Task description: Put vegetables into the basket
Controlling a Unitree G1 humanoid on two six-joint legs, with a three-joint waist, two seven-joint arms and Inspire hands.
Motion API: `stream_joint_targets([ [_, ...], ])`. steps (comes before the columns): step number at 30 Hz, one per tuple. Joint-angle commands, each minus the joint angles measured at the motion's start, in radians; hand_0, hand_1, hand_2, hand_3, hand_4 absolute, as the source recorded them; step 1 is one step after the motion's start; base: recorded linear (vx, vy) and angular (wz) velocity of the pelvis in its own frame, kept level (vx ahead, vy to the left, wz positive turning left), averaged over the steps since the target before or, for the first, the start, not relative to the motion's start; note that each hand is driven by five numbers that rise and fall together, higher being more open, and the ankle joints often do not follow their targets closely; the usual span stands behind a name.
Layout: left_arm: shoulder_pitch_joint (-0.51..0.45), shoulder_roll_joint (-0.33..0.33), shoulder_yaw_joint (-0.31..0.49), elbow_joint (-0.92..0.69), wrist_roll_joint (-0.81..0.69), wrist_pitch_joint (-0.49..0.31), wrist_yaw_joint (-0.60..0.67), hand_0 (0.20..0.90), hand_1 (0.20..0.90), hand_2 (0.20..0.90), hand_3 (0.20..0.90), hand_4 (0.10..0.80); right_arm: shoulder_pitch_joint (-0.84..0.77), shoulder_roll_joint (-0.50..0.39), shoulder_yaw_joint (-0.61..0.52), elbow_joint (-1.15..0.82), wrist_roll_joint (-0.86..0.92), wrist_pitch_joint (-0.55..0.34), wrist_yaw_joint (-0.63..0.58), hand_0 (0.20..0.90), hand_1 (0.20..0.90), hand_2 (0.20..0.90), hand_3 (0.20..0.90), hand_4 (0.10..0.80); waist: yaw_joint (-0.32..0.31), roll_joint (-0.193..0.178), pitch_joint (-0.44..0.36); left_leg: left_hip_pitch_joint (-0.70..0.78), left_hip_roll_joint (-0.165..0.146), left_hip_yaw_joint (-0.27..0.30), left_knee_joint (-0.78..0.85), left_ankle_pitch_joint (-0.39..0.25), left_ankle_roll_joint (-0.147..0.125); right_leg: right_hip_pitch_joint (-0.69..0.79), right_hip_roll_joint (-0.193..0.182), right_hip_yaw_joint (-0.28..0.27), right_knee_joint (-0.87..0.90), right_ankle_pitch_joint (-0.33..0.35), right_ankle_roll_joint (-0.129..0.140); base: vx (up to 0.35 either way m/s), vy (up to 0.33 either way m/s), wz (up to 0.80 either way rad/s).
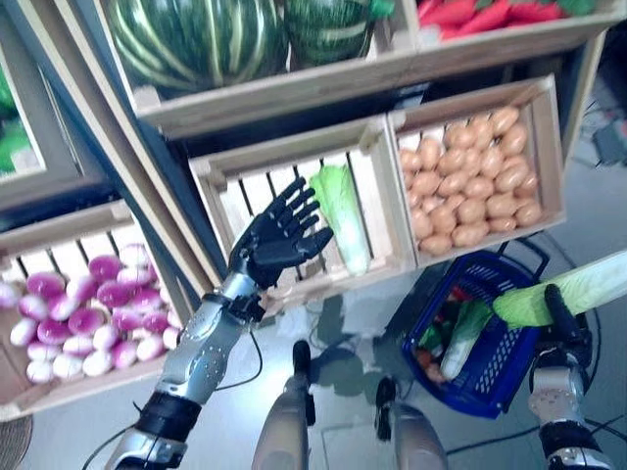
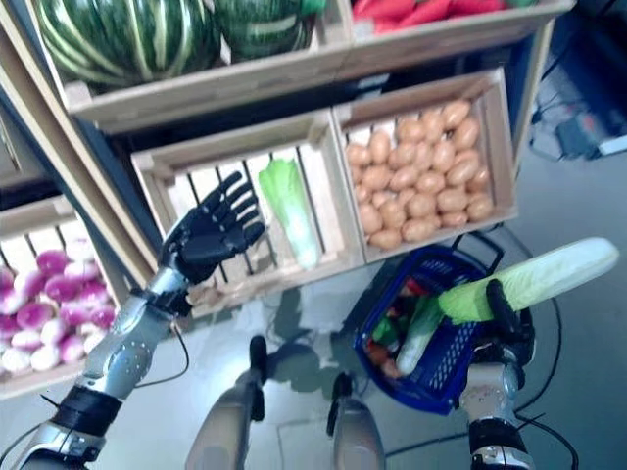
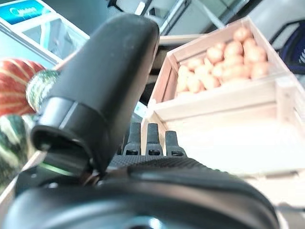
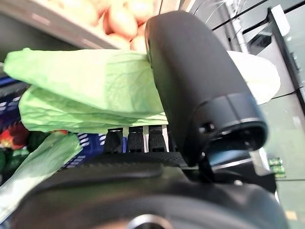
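Note:
My right hand (image 1: 562,331) is shut on a long pale green cabbage (image 1: 578,288), held level just above the right rim of the blue basket (image 1: 487,389) on the floor. The right wrist view shows its thumb (image 4: 200,81) over the cabbage's middle. Inside the basket lie another cabbage (image 1: 458,341) and some red and green vegetables. My left hand (image 1: 279,240) is open, fingers spread, in front of the middle wooden crate (image 1: 294,162). A single cabbage (image 1: 343,215) lies in that crate, just right of the fingertips and apart from them.
A crate of potatoes (image 1: 475,176) sits to the right of the middle crate, directly above the basket. Striped green melons (image 1: 196,39) and red peppers (image 1: 480,15) fill the shelf above. Purple-white turnips (image 1: 78,313) lie in the lower left crate.

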Motion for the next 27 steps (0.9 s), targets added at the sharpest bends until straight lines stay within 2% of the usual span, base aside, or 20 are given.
stream_joint_targets([
  [1,-0.077,-0.027,0.023,-0.127,-0.021,-0.133,-0.015,0.9,0.9,0.9,0.9,0.8,-0.07,-0.076,-0.05,-0.019,-0.039,-0.156,-0.064,0.3,0.3,0.3,0.3,0.4,0.013,0.002,-0.018,-0.087,-0.005,-0.047,0.289,-0.254,-0.019,-0.095,-0.006,0.013,0.001,0.145,-0.059,-0.136,0.004,0.09],
  [5,-0.145,-0.029,-0.012,-0.136,0.003,-0.161,0.008,0.9,0.9,0.9,0.9,0.8,-0.147,-0.095,-0.003,0.032,-0.051,-0.13,-0.082,0.3,0.3,0.3,0.3,0.4,0.019,0.012,0.024,-0.165,-0.018,-0.048,0.35,-0.267,-0.016,-0.178,-0.017,0.015,0.095,0.12,-0.063,-0.122,-0.022,0.03],
  [10,-0.222,-0.015,-0.027,-0.136,0.01,-0.173,0.0,0.9,0.9,0.9,0.9,0.8,-0.244,-0.131,0.051,0.095,-0.052,-0.032,-0.072,0.3,0.3,0.3,0.3,0.4,0.025,0.023,0.059,-0.256,-0.027,-0.047,0.463,-0.304,-0.015,-0.28,-0.024,0.015,0.231,0.082,-0.077,-0.095,-0.025,0.09],
  [16,-0.305,0.016,-0.019,-0.144,0.01,-0.188,0.021,0.9,0.9,0.9,0.9,0.8,-0.328,-0.165,0.083,0.22,-0.056,0.072,-0.079,0.3,0.3,0.3,0.3,0.4,0.033,0.036,0.076,-0.367,-0.024,-0.043,0.622,-0.365,0.005,-0.41,-0.042,0.018,0.397,0.031,-0.099,-0.037,0.005,0.06],
  [18,-0.323,0.013,-0.013,-0.144,0.019,-0.21,0.051,0.9,0.9,0.9,0.9,0.8,-0.352,-0.164,0.089,0.252,-0.086,0.1,-0.096,0.3,0.3,0.3,0.3,0.4,0.034,0.038,0.075,-0.391,-0.028,-0.049,0.671,-0.405,0.009,-0.441,-0.038,0.031,0.45,0.0,-0.095,0.062,0.017,0.07],
  [21,-0.351,-0.008,0.0,-0.132,0.013,-0.208,0.077,0.9,0.9,0.9,0.9,0.8,-0.396,-0.156,0.114,0.311,-0.143,0.175,-0.147,0.3,0.3,0.3,0.3,0.4,0.036,0.046,0.076,-0.447,-0.034,-0.053,0.749,-0.425,0.018,-0.507,-0.038,0.042,0.525,-0.013,-0.1,0.007,0.011,-0.03],
  [27,-0.379,-0.021,0.007,-0.105,0.017,-0.228,0.092,0.9,0.9,0.9,0.9,0.8,-0.464,-0.128,0.116,0.416,-0.046,0.271,-0.202,0.3,0.3,0.3,0.3,0.4,0.045,0.061,0.076,-0.53,-0.04,-0.05,0.824,-0.445,0.025,-0.59,-0.034,0.058,0.592,-0.024,-0.101,0.0,0.0,0.0],
])
